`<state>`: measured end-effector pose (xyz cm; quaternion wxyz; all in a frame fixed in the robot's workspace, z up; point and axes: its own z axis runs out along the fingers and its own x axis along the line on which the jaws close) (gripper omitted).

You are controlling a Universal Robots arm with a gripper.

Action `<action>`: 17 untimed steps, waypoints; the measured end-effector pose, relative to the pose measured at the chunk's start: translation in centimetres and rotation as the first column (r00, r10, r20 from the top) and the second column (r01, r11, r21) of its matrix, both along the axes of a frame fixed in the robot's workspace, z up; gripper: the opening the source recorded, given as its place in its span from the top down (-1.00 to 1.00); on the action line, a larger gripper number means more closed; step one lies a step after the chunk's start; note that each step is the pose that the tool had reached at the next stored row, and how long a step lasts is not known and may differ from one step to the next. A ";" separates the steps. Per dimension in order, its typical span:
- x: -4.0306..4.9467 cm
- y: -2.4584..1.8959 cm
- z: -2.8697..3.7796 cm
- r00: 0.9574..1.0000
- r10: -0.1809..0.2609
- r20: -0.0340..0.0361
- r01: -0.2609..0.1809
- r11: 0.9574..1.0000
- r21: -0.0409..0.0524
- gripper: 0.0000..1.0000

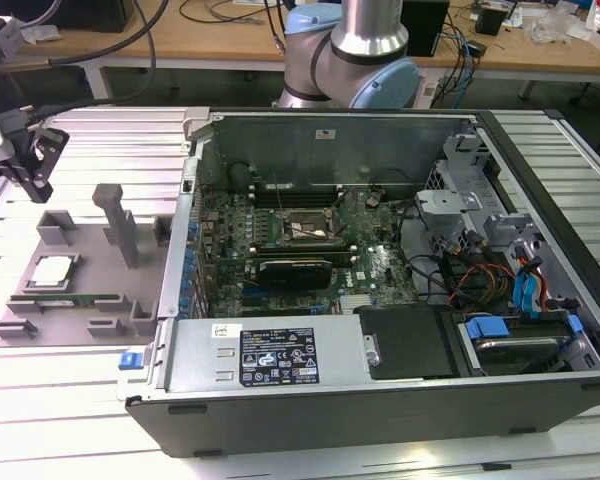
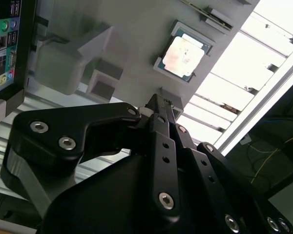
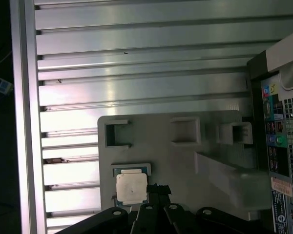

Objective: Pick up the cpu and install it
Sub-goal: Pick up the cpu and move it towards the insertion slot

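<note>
**Progress.** The cpu (image 1: 52,272) has not been picked up. It lies flat, metal top up, in its square seat on the grey tray (image 1: 80,250). The tray rests on the slatted table (image 1: 60,400), towards the exterior view's left and just beside the open case (image 1: 380,425). Both wrist views confirm that the chip sits level in its recess with nothing resting on it. A thin green memory stick (image 1: 80,300) lies in a slot on the same tray, near the chip.

Inside the case, the socket (image 1: 300,228) on the board carries no chip as far as the exterior view shows. Whether its frame is latched or released cannot be made out. Judged from this, both the pick and the install remain to be done.

**Gripper.** The gripper (image 2: 160,105) hangs over the tray, on the side away from the case. In the first wrist view its tips (image 3: 155,189) appear just beside the cpu. The exterior view puts the gripper (image 1: 35,165) clear above the tray, so it makes no contact with chip or tray.

**Fingers.** In both wrist views the two fingers come together at the tips with no gap visible between them. They are judged closed, or all but closed. Nothing is held between them and they touch nothing.
</note>
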<state>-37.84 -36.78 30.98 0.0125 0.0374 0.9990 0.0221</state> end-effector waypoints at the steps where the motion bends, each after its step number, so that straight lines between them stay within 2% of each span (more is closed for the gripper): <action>1: -0.04 0.00 -0.05 1.000 0.000 0.000 0.000 1.000 0.000 0.79; 12: -0.65 -0.10 -0.72 1.000 0.000 0.000 0.000 1.000 0.000 0.79; 17: -1.00 -0.14 -1.24 1.000 0.000 0.000 0.000 1.000 0.000 0.79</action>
